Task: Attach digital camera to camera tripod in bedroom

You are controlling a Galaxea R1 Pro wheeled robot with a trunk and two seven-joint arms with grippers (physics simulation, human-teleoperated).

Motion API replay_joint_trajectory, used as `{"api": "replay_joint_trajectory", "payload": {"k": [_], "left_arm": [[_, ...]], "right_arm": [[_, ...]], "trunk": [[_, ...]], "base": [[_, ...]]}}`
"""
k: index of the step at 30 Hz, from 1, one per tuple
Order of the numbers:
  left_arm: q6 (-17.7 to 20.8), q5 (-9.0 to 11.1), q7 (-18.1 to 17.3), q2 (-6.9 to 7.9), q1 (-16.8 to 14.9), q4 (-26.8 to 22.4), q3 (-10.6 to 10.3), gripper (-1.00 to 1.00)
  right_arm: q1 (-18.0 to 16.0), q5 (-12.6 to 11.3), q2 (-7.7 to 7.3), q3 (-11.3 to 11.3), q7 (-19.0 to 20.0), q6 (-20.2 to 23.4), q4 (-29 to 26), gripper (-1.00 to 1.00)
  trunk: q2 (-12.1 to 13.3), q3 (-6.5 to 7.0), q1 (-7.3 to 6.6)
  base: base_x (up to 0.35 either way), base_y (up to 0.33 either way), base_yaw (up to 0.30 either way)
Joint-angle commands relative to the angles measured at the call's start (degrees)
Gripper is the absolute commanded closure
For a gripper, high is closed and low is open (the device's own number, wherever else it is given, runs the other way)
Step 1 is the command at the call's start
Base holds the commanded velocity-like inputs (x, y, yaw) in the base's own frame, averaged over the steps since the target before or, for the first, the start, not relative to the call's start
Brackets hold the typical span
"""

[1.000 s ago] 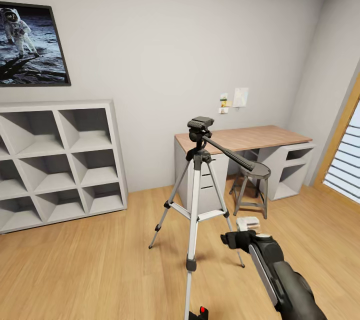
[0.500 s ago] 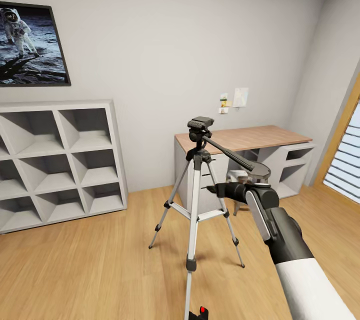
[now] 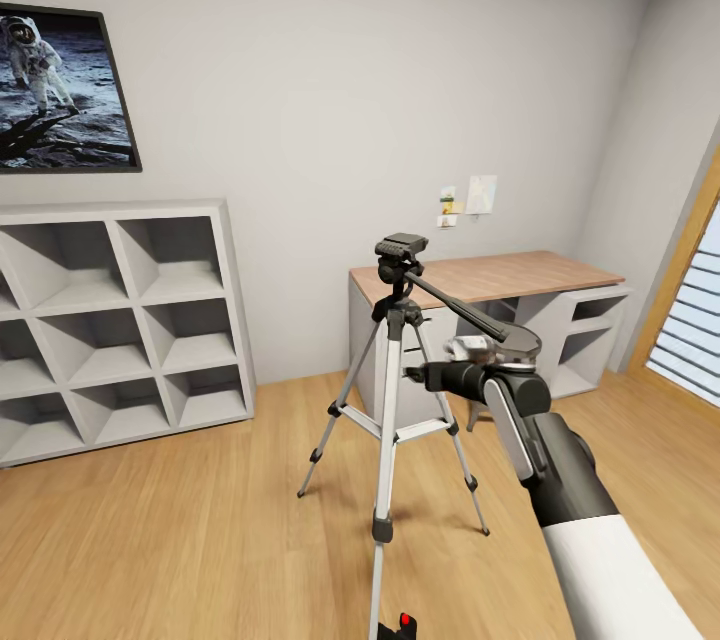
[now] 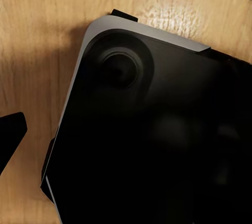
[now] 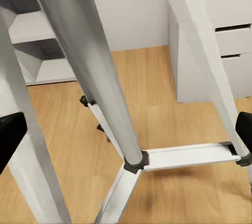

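**Right arm raised beside the tripod, camera down near the robot's base**

The camera tripod (image 3: 392,390) stands on the light wood floor (image 3: 200,520) in the middle of the bedroom, legs spread and braced, its dark head (image 3: 401,247) bare and level, with the long pan handle (image 3: 455,307) slanting down to the right toward the stool (image 3: 505,365). Behind it on the right is the wood tabletop (image 3: 500,273); a white cube shelf (image 3: 120,320) lines the left wall under an astronaut picture (image 3: 60,90).

The right claw (image 3: 418,376) is held at mid-height just right of the tripod's centre column, pointing left at it. In the right wrist view its two dark fingertips (image 5: 11,135) sit wide apart at the frame edges, spread and empty, with the tripod's legs (image 5: 100,87) close between them.

A small black object with a red dot, apparently the digital camera (image 3: 400,626), sits at the near edge of the head view, low by the tripod's near leg. The left wrist view looks down on a large dark rounded-corner body (image 4: 152,135) over wood floor; one dark fingertip (image 4: 10,135) shows, but I cannot tell how the left claw stands.

The camera looks small, rigid and light, with smooth sides that could slip, and a lens bump best left untouched; pinching it across the flat body sides seems safest. The tripod looks light and top-heavy, so a sideways push on the head could tip it.
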Motion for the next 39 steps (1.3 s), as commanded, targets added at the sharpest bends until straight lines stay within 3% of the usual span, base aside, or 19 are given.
{"api": "replay_joint_trajectory", "payload": {"k": [1, 5, 17, 20, 21, 25, 39], "left_arm": [[-0.11, 0.25, 0.01, 0.0, 0.01, -0.06, 0.04, -1.0], [-0.11, 0.24, 0.01, 0.02, 0.01, -0.06, 0.03, -1.0], [-0.11, 0.26, 0.01, -0.03, 0.01, -0.06, 0.03, -1.0], [-0.11, 0.26, 0.01, 0.0, 0.01, -0.06, 0.03, -1.0], [-0.11, 0.25, 0.01, 0.02, 0.01, -0.06, 0.03, -1.0], [-0.11, 0.23, 0.01, 0.01, 0.01, -0.06, 0.03, -1.0], [-0.11, 0.25, 0.01, -0.06, 0.01, -0.06, 0.03, -1.0]], "right_arm": [[-0.05, 0.03, 0.28, -0.03, 0.12, 0.26, 0.01, -1.0], [-0.03, 0.24, 1.69, -0.03, 0.17, 0.06, -0.23, -1.0], [-0.09, -0.44, 3.3, 1.45, 0.13, -1.57, 0.34, -1.0], [-0.1, -0.26, 4.53, 1.58, 0.11, -1.81, 0.47, -1.0], [-0.1, 0.12, 6.52, 1.64, 0.06, -2.85, 0.84, -1.0], [-0.1, 0.29, 7.52, 1.64, 0.04, -5.04, 2.04, -1.0], [-0.1, 0.83, 7.86, 1.73, -0.55, -12.87, 7.17, -1.0]], "trunk": [[-0.03, -0.06, 0.0], [-0.03, -0.06, 0.0], [-0.03, -0.06, 0.0], [-0.03, -0.06, 0.0], [-0.03, -0.06, 0.0], [-0.03, -0.06, 0.0], [-0.03, -0.06, 0.0]], "base": [[0.0, 0.0, 0.0], [0.0, 0.0, 0.0], [0.0, 0.0, 0.0], [0.0, 0.0, 0.0], [0.0, 0.0, 0.0], [0.0, 0.0, 0.0], [0.0, 0.0, 0.0]]}}
